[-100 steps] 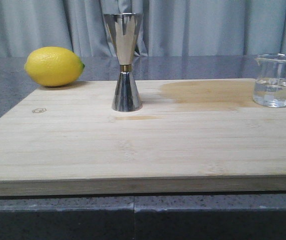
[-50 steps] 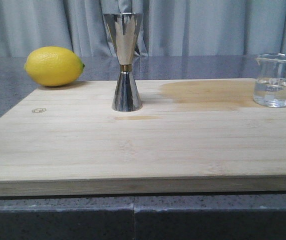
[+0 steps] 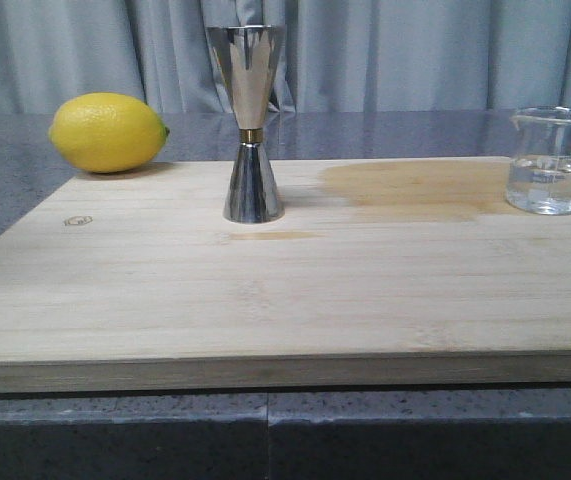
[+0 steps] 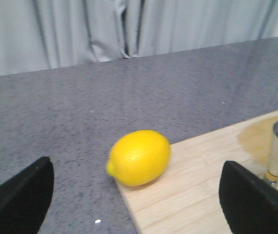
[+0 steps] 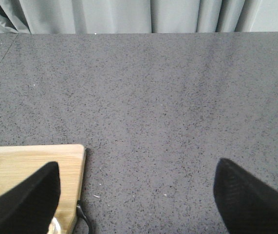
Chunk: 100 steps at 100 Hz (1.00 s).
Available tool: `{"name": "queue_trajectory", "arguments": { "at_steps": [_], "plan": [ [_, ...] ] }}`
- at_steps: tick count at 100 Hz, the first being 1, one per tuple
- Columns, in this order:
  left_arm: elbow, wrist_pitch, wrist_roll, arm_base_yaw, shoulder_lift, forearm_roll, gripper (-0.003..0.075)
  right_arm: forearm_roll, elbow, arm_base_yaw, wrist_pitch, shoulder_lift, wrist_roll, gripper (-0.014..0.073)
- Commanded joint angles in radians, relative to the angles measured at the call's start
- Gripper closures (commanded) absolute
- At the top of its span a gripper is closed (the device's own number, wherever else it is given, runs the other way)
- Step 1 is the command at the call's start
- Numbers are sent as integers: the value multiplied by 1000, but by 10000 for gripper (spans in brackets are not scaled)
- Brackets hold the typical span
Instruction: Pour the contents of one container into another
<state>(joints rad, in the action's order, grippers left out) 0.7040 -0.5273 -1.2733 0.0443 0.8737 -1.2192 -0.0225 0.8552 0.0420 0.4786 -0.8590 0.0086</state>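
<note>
- Staged kitchen or bar-style counter: dark speckled stone countertop [image 3: 25, 160], grey curtain [image 3: 415, 55] backdrop.
- Bamboo cutting board [image 3: 285, 290], lemon [image 3: 107, 132], steel jigger [image 3: 250, 125], glass beaker [image 3: 550, 160] with clear liquid.

Your front view is evenly lit, soft and fairly sharp; short shadow under the lemon [image 3: 107, 132]; curtain reflections streak the jigger [image 3: 249, 122]; faint sheen on the bench [image 3: 415, 128]; your left wrist view is slightly blurred; both wrist views show dark, defocused claw fingers [image 5: 23, 199].
</note>
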Motion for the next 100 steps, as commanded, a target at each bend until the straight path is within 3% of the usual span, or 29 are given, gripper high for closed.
{"name": "queue_trajectory", "arguments": {
  "at_steps": [1,12,29,64,79,100],
  "plan": [
    [-7,-76,-281,9,25,-262,81,0,33,5,-82,2,-9,8],
    [-57,-178,-498,9,74,-404,81,0,33,5,-82,2,-28,8],
    [-97,-427,-633,9,205,-490,81,0,31,5,-84,2,-35,8],
    [-97,-712,-934,9,513,-631,81,0,31,2,-80,2,-35,8],
    [-74,-741,-984,30,613,-631,81,0,31,2,-80,2,-35,8],
    [9,-729,-1026,137,690,-631,81,0,31,2,-82,2,-35,8]
  ]
}}
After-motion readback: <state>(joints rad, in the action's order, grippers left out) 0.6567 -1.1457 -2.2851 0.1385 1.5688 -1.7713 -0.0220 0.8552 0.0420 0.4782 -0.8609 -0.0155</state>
